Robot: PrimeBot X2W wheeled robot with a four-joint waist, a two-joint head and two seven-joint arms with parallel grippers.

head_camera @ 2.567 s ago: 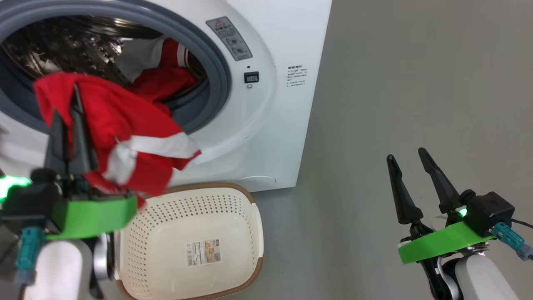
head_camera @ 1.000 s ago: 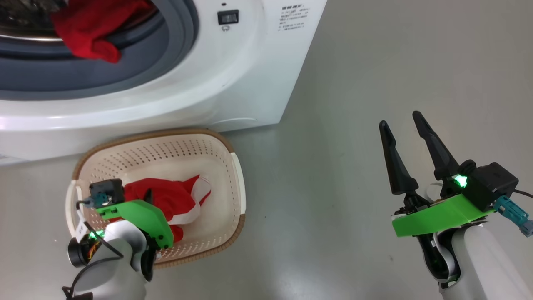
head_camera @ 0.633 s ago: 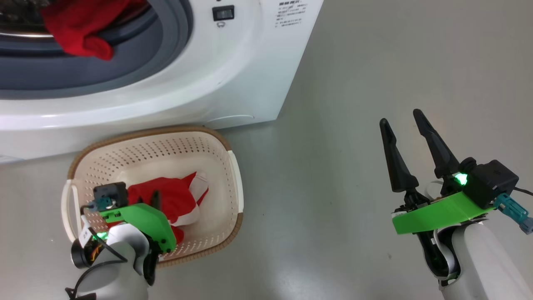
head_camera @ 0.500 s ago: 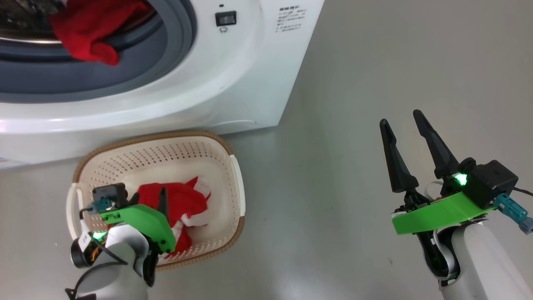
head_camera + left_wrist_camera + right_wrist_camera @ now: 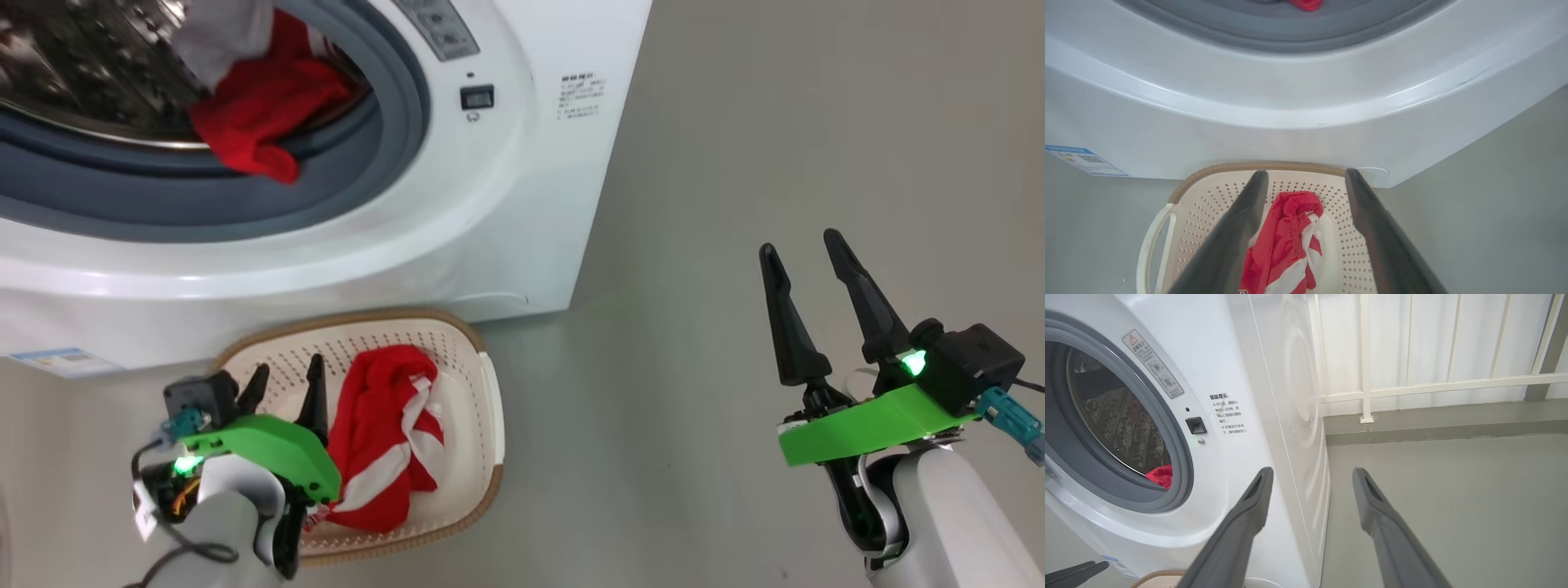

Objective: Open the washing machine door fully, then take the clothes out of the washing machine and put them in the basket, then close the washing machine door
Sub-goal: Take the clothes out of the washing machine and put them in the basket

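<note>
The white washing machine [image 5: 506, 188] stands with its drum open; its door is out of view. Red clothes [image 5: 253, 122] hang over the grey rubber ring, also seen as a red scrap [image 5: 1161, 475] in the right wrist view. One red garment with white stripes [image 5: 388, 441] lies loose in the cream basket [image 5: 351, 317] on the floor in front of the machine. My left gripper [image 5: 287, 371] is open just above the basket's left half, with the garment [image 5: 1286, 241] below and between its fingers, untouched. Far to the right, my right gripper [image 5: 800, 245] is open and empty over bare floor.
A small blue label [image 5: 1081, 159] sits on the machine's lower left corner. Grey floor [image 5: 735, 122] stretches to the right of the machine. A white railing and wall [image 5: 1412, 384] stand behind it.
My left gripper has come down, opened and let the red garment drop into the basket. The head camera has tilted down, showing less of the drum. The right arm has stayed put.
</note>
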